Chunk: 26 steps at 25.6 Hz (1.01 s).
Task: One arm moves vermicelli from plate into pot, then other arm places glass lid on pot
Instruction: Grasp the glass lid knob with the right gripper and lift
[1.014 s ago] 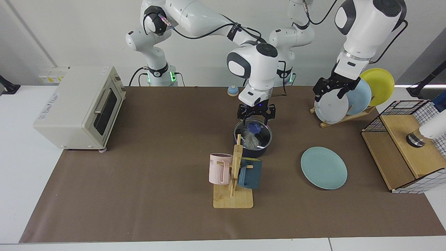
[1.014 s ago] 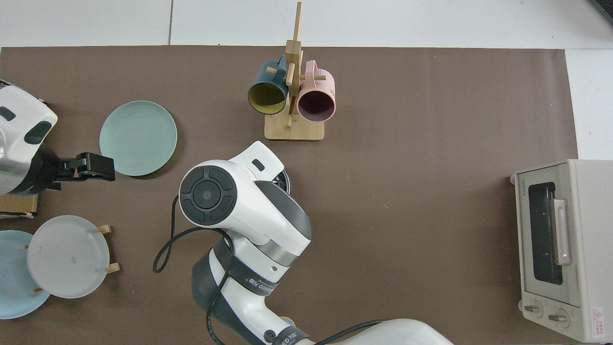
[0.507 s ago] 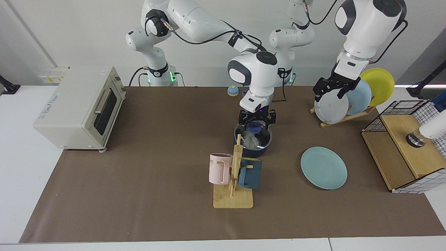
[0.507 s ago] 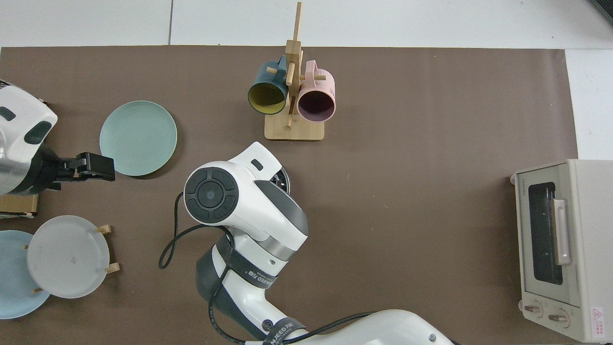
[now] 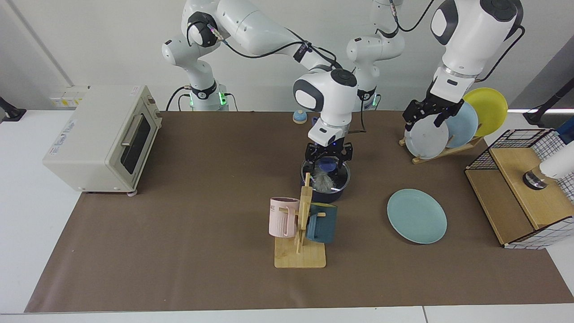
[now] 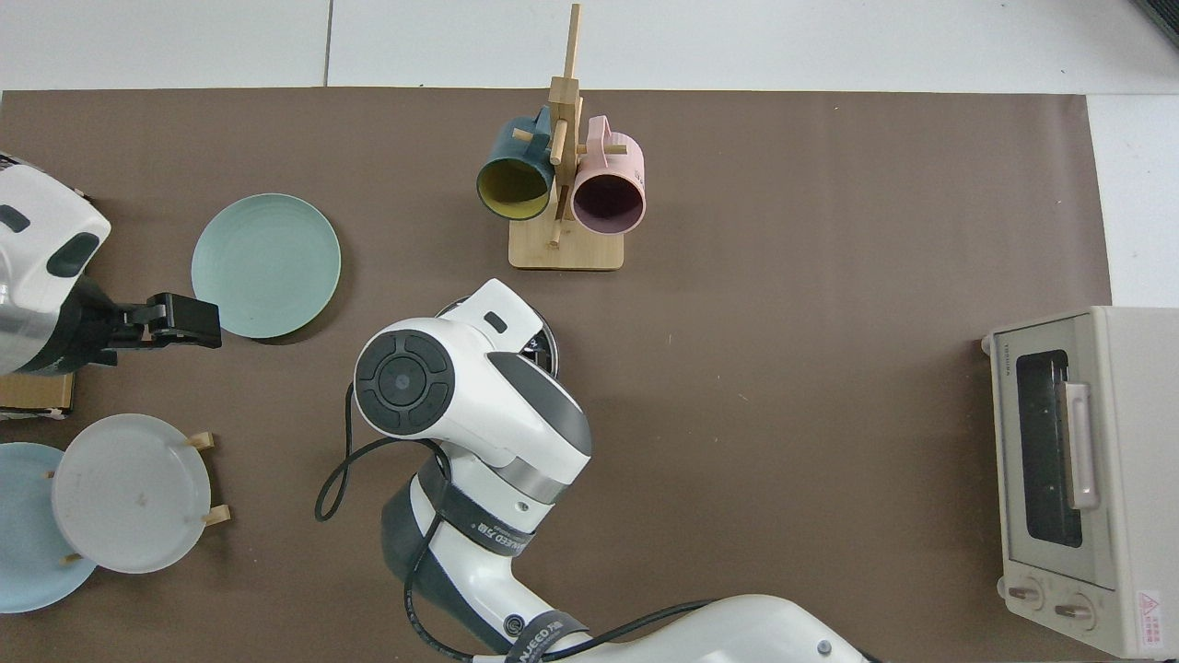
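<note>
Facing view. Take the pot (image 5: 326, 181) as your landmark; it sits mid-surface, directly behind the wooden mug rack (image 5: 301, 229). The vermicelli (image 5: 322, 181) is inside the pot, showing as a whitish tangle through the glass lid (image 5: 328, 172). The teal plate (image 5: 417, 216) lies bare, off to the pot's side nearest the wire basket (image 5: 533, 179). You will see the right end effector (image 5: 328, 155) directly over the pot at the lid's blue knob; its fingers are apart, not clamped on the knob. The lid looks at or very near the rim; whether it is seated is not clear. The left end effector (image 5: 428, 114) waits well apart from the pot, up by the plate rack (image 5: 441, 152); its fingers are open too.

Top view. The arm's wrist housing covers the pot almost entirely; only a sliver of the pot (image 6: 545, 343) shows. The plate (image 6: 265, 265) is empty here too. The dark end effector (image 6: 180, 319) beside the plate belongs to the waiting arm.

Handling, judged: glass lid is rigid, smooth and breakable, with some weight. Take it only by the centre knob and lower it level. The vermicelli is light and limp; stray strands could catch under the rim.
</note>
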{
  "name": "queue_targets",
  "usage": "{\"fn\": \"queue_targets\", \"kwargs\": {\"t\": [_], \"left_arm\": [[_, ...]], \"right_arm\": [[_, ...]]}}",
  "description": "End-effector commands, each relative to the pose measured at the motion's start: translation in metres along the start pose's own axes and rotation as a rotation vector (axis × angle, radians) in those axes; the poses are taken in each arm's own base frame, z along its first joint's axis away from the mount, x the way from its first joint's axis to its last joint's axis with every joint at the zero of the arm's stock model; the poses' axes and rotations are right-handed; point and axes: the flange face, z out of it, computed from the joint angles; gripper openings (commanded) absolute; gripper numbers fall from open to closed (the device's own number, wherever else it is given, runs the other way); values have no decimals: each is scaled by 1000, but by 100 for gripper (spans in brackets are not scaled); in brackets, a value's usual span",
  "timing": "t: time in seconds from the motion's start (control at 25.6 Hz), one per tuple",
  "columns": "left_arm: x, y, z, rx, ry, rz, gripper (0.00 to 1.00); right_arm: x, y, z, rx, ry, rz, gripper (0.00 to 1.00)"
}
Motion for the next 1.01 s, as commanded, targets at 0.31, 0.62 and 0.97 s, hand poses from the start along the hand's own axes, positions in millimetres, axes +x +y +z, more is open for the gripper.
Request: {"fn": "queue_targets", "kwargs": {"t": [0.31, 0.62, 0.97], "left_arm": [[-3, -2, -5, -4, 3, 0, 100], [-3, -2, -5, -4, 3, 0, 100], [-3, -2, -5, -4, 3, 0, 100]], "right_arm": [[-5, 4, -5, -30, 0, -35, 42], [-5, 6, -11, -35, 2, -36, 9], [-2, 17, -49, -44, -1, -16, 9]]}}
